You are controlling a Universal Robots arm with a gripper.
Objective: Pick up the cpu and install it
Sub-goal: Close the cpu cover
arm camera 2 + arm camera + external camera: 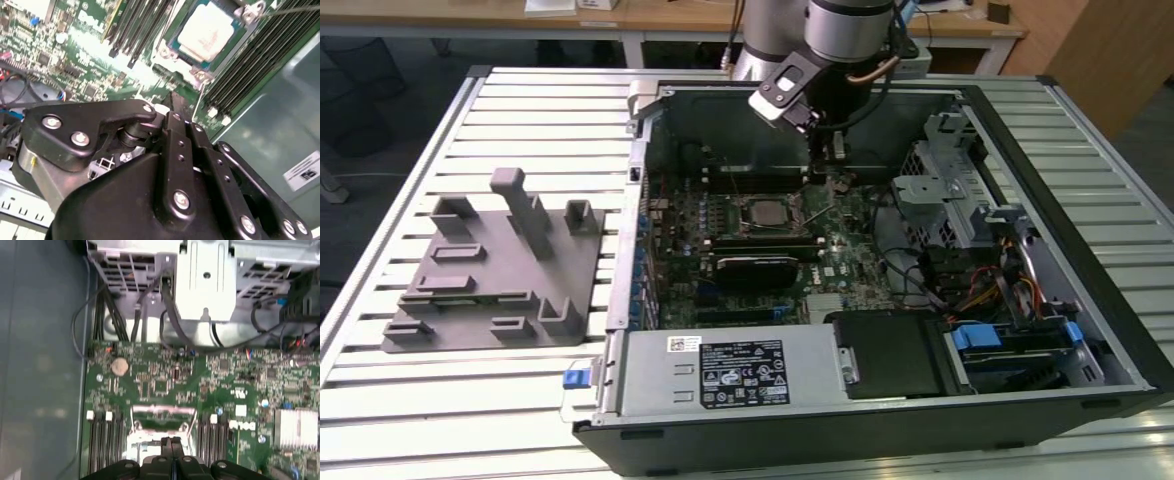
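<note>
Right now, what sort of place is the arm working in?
Likely a robotics lab or workshop bench: an open black desktop computer case lies on a slatted silver metal table, a grey plastic fixture with upright blocks beside it, wooden desks behind.

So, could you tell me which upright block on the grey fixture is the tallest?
The narrow post on the fixture, towards its back; it rises clearly above the other blocks.

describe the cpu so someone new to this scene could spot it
Look inside the open computer case, at the green motherboard. In its metal socket frame lies the cpu, a flat silvery-white square, unlike the long dark memory slots beside it.
</note>
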